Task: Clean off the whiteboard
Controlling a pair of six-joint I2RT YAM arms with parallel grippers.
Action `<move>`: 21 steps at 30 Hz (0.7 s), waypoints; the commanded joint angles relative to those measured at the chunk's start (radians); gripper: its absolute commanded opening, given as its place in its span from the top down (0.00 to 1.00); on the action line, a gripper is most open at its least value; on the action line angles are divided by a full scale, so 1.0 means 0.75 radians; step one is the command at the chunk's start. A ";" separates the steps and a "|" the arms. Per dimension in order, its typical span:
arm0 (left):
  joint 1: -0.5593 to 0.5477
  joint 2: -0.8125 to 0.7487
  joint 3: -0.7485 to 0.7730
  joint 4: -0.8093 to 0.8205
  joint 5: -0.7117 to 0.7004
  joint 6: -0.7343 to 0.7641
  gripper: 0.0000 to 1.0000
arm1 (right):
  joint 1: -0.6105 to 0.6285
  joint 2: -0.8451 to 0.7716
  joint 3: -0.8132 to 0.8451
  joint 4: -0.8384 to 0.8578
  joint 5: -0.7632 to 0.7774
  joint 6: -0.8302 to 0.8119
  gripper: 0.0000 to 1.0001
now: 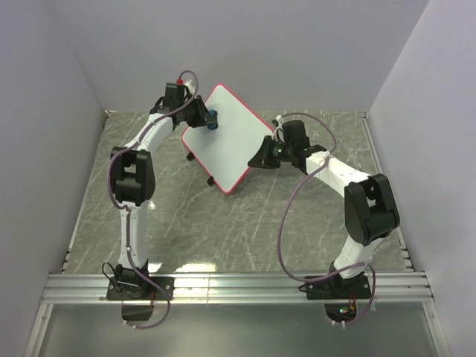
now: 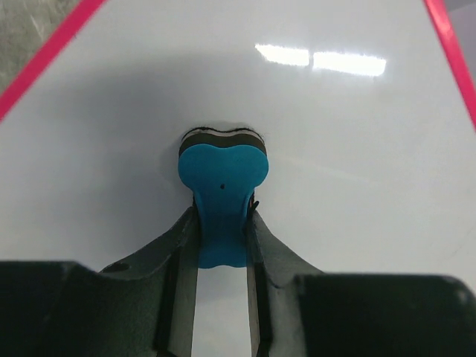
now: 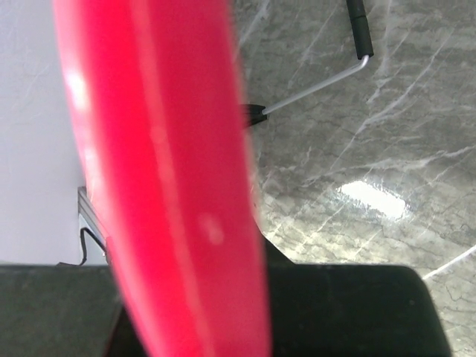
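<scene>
The whiteboard (image 1: 227, 135) is white with a pink-red rim and stands tilted on wire legs at the middle back of the table. Its face looks free of marks in the top view and in the left wrist view (image 2: 357, 149). My left gripper (image 1: 206, 119) is shut on a blue bone-shaped eraser (image 2: 222, 186), whose dark pad presses against the board near its left edge. My right gripper (image 1: 265, 158) is at the board's right edge. The red rim (image 3: 163, 186) fills the right wrist view between the jaws, blurred and very close, and the gripper appears closed on it.
The board's wire leg with black feet (image 3: 320, 82) rests on the grey marbled table (image 1: 223, 223). White walls enclose the left, back and right sides. An aluminium rail (image 1: 238, 286) runs along the near edge by the arm bases.
</scene>
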 commanded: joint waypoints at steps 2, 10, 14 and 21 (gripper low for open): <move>-0.172 -0.023 -0.145 -0.091 0.091 0.055 1.00 | 0.107 0.115 0.044 -0.332 -0.120 -0.311 1.00; -0.342 -0.107 -0.176 -0.052 0.230 -0.021 1.00 | 0.107 0.143 0.098 -0.336 -0.124 -0.305 1.00; -0.332 -0.097 -0.167 -0.075 0.172 -0.023 1.00 | 0.105 0.123 0.069 -0.318 -0.118 -0.299 1.00; -0.181 -0.044 -0.122 -0.146 0.047 -0.051 1.00 | 0.107 0.066 0.002 -0.306 -0.087 -0.299 1.00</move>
